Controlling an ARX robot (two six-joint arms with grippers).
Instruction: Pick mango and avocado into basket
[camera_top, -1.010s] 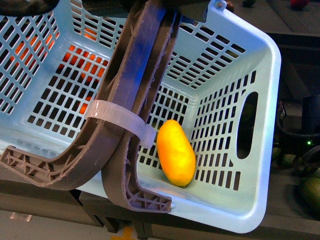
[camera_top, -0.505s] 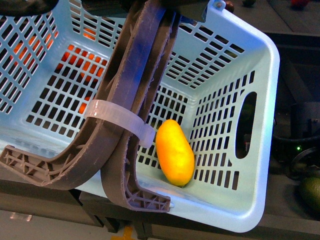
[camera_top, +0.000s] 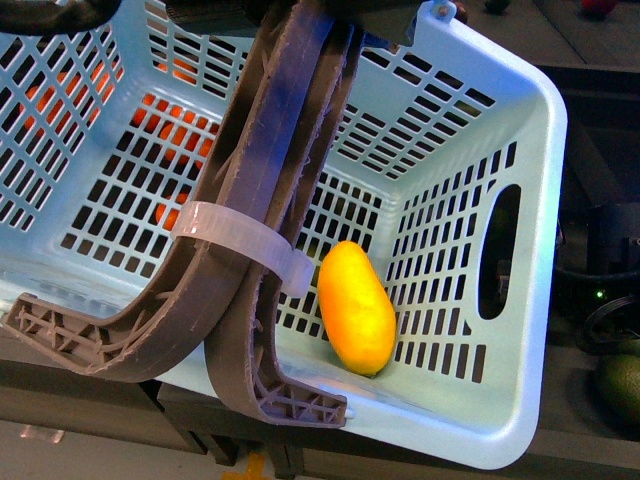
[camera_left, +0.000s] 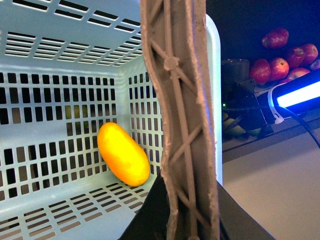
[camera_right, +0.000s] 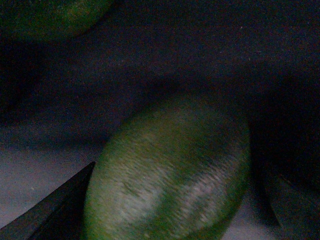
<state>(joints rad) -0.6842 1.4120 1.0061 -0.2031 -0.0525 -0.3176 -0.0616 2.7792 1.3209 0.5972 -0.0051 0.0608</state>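
Observation:
The light teal basket (camera_top: 530, 200) hangs tilted and fills the front view. Its two brown handles (camera_top: 270, 180), bound by a white zip tie, run up to my left gripper (camera_left: 181, 220), which is shut on them. The yellow mango (camera_top: 356, 308) lies inside the basket in its low corner, also clear in the left wrist view (camera_left: 123, 154). A dark green avocado (camera_right: 170, 175) fills the dim right wrist view, between the dark fingers (camera_right: 50, 210) of my open right gripper (camera_right: 170, 222). Beside the basket, an avocado (camera_top: 622, 385) shows at the front view's right edge.
Orange fruit (camera_top: 170, 130) shows through the basket's far lattice wall. Red-and-yellow fruit (camera_left: 275, 65) lies on a dark shelf beyond the basket, by a blue-lit strip (camera_left: 300, 92). Another green fruit (camera_right: 50, 15) lies near the avocado. My right arm (camera_top: 610, 270) stands close to the basket's wall.
The basket has swayed slightly to the right, and the mango with it. My right arm has shifted a little beside the basket.

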